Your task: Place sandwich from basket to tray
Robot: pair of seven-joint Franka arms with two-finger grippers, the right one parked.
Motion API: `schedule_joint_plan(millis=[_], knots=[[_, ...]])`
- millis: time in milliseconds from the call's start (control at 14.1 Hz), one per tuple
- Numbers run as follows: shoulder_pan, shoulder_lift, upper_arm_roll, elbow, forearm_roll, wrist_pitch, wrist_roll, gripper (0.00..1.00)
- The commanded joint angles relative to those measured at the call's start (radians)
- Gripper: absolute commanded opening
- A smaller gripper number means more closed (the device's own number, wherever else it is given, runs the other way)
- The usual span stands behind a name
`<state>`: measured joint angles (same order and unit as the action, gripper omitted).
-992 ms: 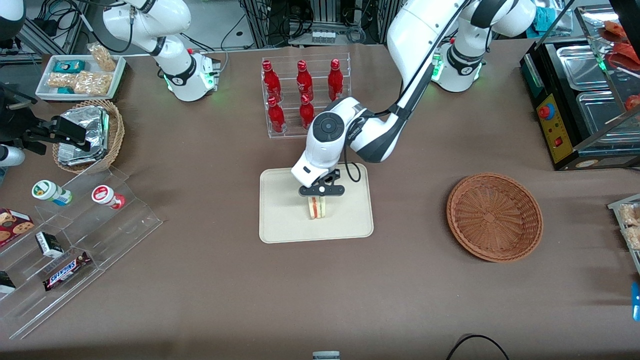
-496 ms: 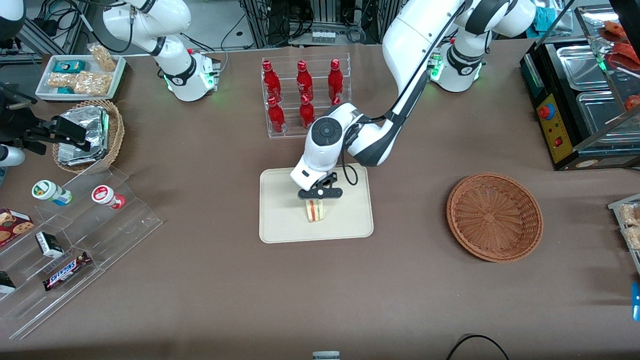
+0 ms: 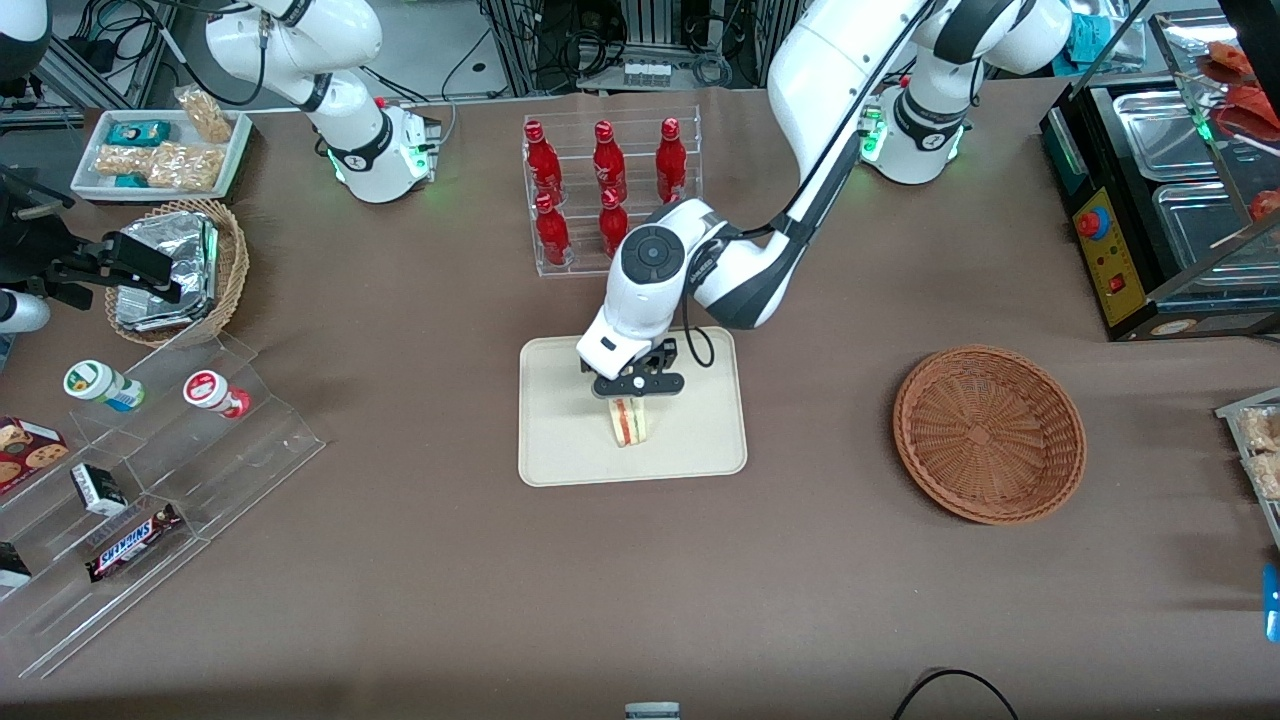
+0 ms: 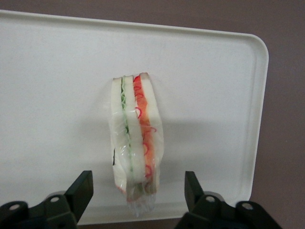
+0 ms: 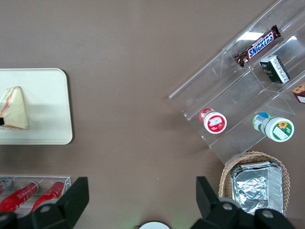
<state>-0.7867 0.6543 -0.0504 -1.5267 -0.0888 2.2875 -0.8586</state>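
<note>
The sandwich [image 3: 629, 423] [image 4: 136, 138] [image 5: 14, 109], a wrapped wedge with orange-red and green filling, rests on edge on the cream tray [image 3: 560, 440] [image 4: 57, 71] [image 5: 47, 95], leaning slightly. My left gripper [image 3: 632, 395] [image 4: 138, 180] hangs just above it, open. Its black fingers [image 4: 82, 187] stand apart on either side of the wrap's end without touching it. The reddish-brown wicker basket [image 3: 988, 433] sits toward the working arm's end of the table with nothing in it.
A clear rack of red bottles [image 3: 600, 195] stands just past the tray, farther from the front camera. Toward the parked arm's end are a stepped acrylic shelf with snacks [image 3: 150, 470], a deeper basket of foil packs [image 3: 180, 270] and a white snack tray [image 3: 160, 150]. A food warmer [image 3: 1170, 170] stands at the working arm's end.
The sandwich, upright right under the gripper a second ago, now leans on the tray. The gripper has shifted slightly toward the parked arm's end and away from the front camera.
</note>
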Motion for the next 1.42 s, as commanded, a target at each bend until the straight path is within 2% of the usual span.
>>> schedule_joint_plan(millis=[0, 71, 283, 496, 992, 1346], knots=[[-0.009, -0.096, 0.027, -0.012, 0.085, -0.13, -0.008, 1.0], [-0.002, -0.131, 0.027, -0.018, 0.115, -0.176, -0.007, 1.0], [0.105, -0.211, 0.027, -0.039, 0.104, -0.365, -0.007, 1.0], [0.197, -0.246, 0.027, -0.087, 0.104, -0.384, 0.1, 1.0], [0.424, -0.464, 0.027, -0.297, 0.106, -0.418, 0.404, 1.0], [0.512, -0.583, 0.029, -0.323, 0.106, -0.543, 0.559, 1.0]])
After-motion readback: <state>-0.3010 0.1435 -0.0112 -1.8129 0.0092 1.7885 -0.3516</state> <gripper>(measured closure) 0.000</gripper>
